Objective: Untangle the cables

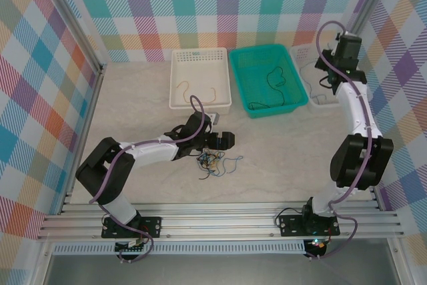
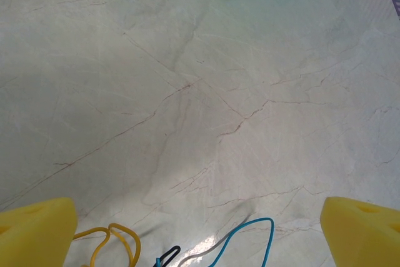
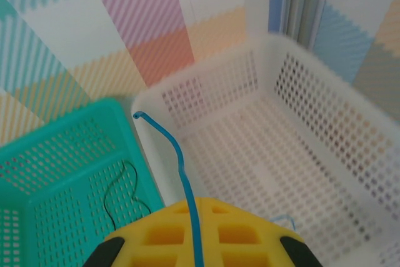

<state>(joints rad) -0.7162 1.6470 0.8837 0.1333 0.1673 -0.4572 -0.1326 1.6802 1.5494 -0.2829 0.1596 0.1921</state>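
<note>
Your left gripper hangs just over the tangle on the table, jaws spread wide and empty. From its wrist, orange, black and blue strands of it lie between the yellow fingers. I'd call this the pick of the next strand: come straight down and close on one loose loop, not the knot.

Now the baskets.
- **Left white basket**: an orange cable curls on its floor.
- **Teal basket**: one black cable.
- **Right white basket**: the floor looks bare but for a bit of blue near the gripper.

Your right gripper hovers over it, jaws clamped on a blue cable that pokes upward. Next there, by my reading: open and let it fall inside, clear of the teal rim.
</note>
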